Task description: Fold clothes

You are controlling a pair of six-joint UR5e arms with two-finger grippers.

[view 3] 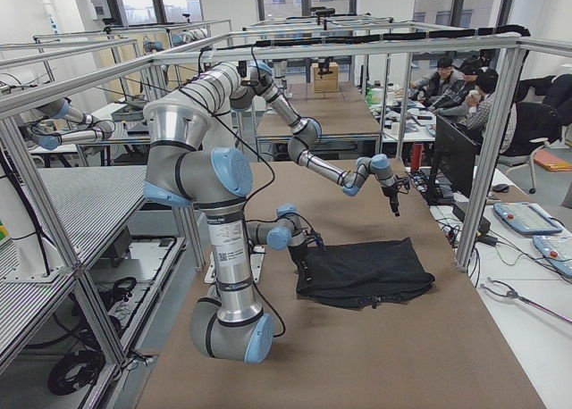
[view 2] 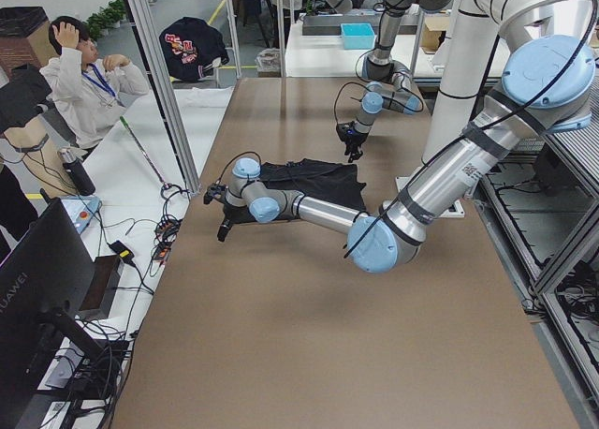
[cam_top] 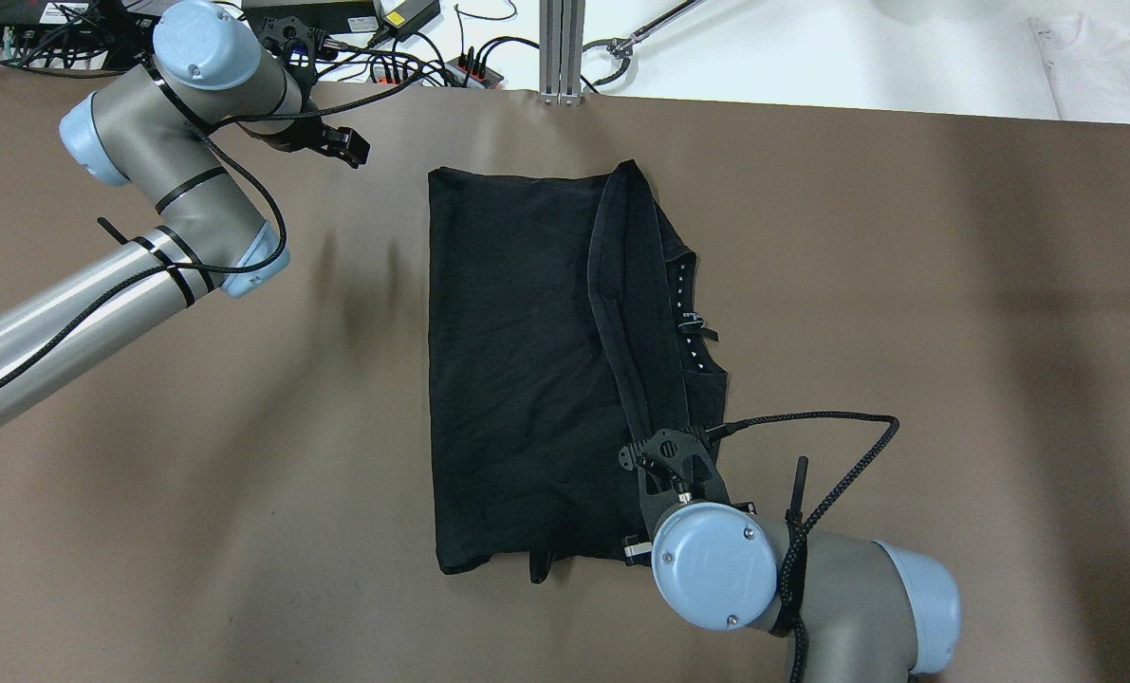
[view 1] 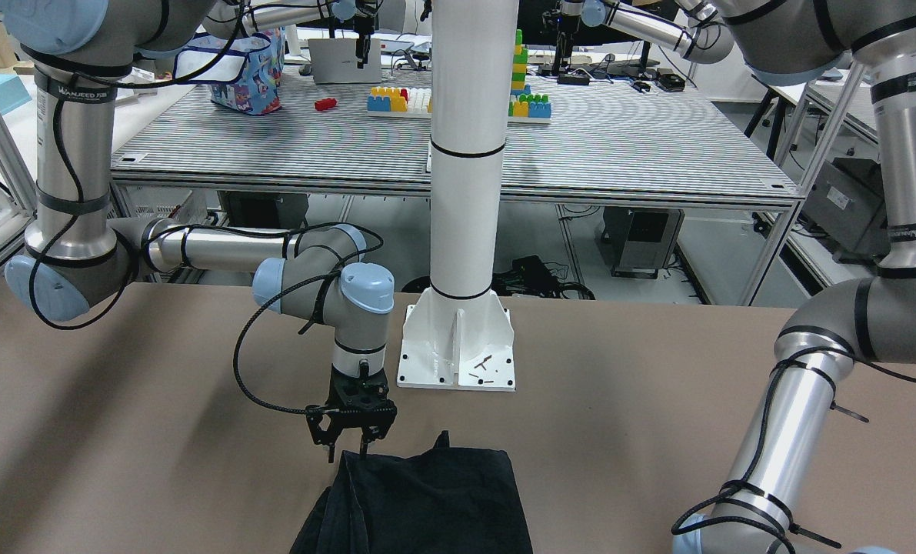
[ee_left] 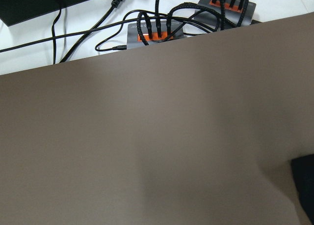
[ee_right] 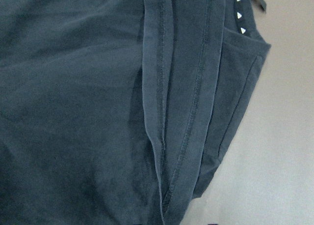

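Note:
The clothes (cam_top: 527, 360) are one black piece lying flat mid-table, with a long fold ridge and a narrower layer along the robot's right side (ee_right: 186, 112). They also show in the front view (view 1: 427, 500). My right gripper (cam_top: 664, 460) hangs just over their near right corner; in the front view (view 1: 348, 452) its fingers stand apart, open, with nothing between them. My left gripper (cam_top: 342, 147) hovers over bare table by the far edge, left of the clothes and apart from them. It looks open and empty, and its wrist view catches only a dark corner of the clothes (ee_left: 305, 185).
The white pillar's base plate (view 1: 458, 362) stands at the robot's edge behind the clothes. Power strips and cables (ee_left: 154, 31) lie just past the far table edge (cam_top: 811, 100). People (view 2: 84, 82) sit beyond that edge. Brown table (cam_top: 906, 285) spreads on both sides.

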